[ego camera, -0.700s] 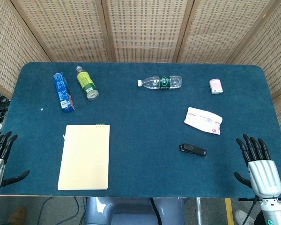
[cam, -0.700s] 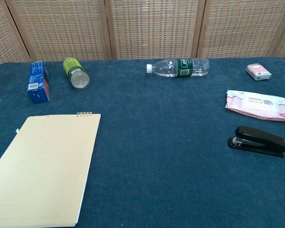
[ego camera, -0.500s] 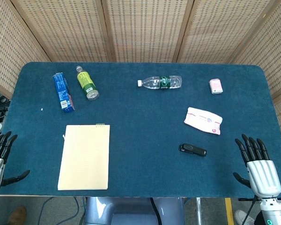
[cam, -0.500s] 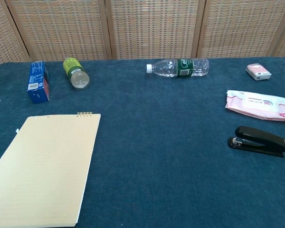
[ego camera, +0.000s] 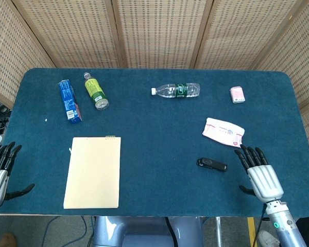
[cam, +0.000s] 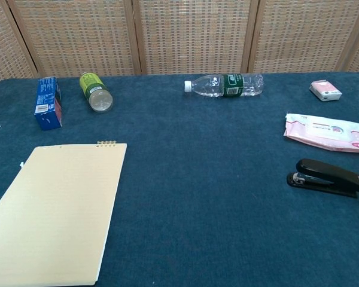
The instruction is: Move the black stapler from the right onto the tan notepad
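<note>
Reaching for the black stapler (ego camera: 211, 164) is the step in hand; it lies flat on the blue table (ego camera: 159, 123), on my right side and well apart from the tan notepad (ego camera: 92, 172) at the left. My right hand (ego camera: 258, 172) hovers near it, fingers spread and holding nothing. I judge it best to come down over the stapler's long body and close across its narrow sides, minding the pink wipes pack (ego camera: 224, 132) just behind. My left hand (ego camera: 1, 172), empty with fingers apart, is cut off by the head view's edge; the chest view shows neither hand.
</note>
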Motion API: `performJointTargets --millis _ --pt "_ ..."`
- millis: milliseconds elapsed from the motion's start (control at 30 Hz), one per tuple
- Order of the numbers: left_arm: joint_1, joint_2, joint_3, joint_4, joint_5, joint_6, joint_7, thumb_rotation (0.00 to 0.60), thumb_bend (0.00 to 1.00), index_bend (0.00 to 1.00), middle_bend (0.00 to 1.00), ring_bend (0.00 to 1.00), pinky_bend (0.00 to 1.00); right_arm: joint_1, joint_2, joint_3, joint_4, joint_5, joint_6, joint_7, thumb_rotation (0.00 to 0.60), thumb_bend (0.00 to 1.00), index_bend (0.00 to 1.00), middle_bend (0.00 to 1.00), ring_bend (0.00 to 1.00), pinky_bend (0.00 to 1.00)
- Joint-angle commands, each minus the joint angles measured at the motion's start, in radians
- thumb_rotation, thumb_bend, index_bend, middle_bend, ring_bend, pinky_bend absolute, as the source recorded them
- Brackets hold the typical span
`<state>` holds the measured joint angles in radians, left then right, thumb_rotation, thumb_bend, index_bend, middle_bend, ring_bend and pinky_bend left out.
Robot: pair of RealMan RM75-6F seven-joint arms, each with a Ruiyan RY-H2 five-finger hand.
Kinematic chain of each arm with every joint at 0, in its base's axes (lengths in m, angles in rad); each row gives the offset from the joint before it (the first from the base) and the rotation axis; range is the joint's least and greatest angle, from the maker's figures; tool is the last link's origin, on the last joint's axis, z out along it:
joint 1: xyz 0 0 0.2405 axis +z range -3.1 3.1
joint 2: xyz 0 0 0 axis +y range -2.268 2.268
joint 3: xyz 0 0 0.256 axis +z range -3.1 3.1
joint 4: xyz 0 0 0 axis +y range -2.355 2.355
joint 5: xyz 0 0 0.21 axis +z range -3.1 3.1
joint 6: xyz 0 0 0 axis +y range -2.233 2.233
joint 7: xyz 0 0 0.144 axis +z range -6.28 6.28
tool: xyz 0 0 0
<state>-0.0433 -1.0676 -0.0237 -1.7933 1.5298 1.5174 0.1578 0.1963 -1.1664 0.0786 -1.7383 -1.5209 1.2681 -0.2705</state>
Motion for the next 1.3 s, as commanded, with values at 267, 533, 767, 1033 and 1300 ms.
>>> performJointTargets --millis 267,533,767,1033,1300 --pt "-0.018 -0.002 -0.016 0.003 -0.05 -0.035 0.001 0.6 0.0 0.0 0.0 0.0 0.0 0.171 -0.216 0.105 0.161 0.255 -0.187 -0.064 0.6 0.05 0.19 0.24 0.22 0.29" --pt "-0.024 0.002 -0.019 0.005 -0.062 -0.045 -0.006 0.6 0.0 0.0 0.0 0.0 0.0 0.204 -0.277 0.104 0.213 0.338 -0.209 -0.116 0.6 0.16 0.31 0.37 0.34 0.39" --pt "-0.028 -0.001 -0.018 0.005 -0.066 -0.05 -0.001 0.6 0.0 0.0 0.0 0.0 0.0 0.211 -0.309 0.078 0.229 0.327 -0.203 -0.1 0.6 0.21 0.38 0.44 0.42 0.45" --pt "-0.031 -0.003 -0.018 0.004 -0.072 -0.053 0.003 0.6 0.0 0.0 0.0 0.0 0.0 0.228 -0.367 0.062 0.299 0.324 -0.203 -0.105 0.6 0.27 0.43 0.48 0.46 0.45" --pt "-0.034 -0.006 -0.019 0.005 -0.08 -0.057 0.007 0.6 0.0 0.0 0.0 0.0 0.0 0.24 -0.405 0.051 0.373 0.335 -0.214 -0.102 0.6 0.33 0.45 0.5 0.48 0.45"
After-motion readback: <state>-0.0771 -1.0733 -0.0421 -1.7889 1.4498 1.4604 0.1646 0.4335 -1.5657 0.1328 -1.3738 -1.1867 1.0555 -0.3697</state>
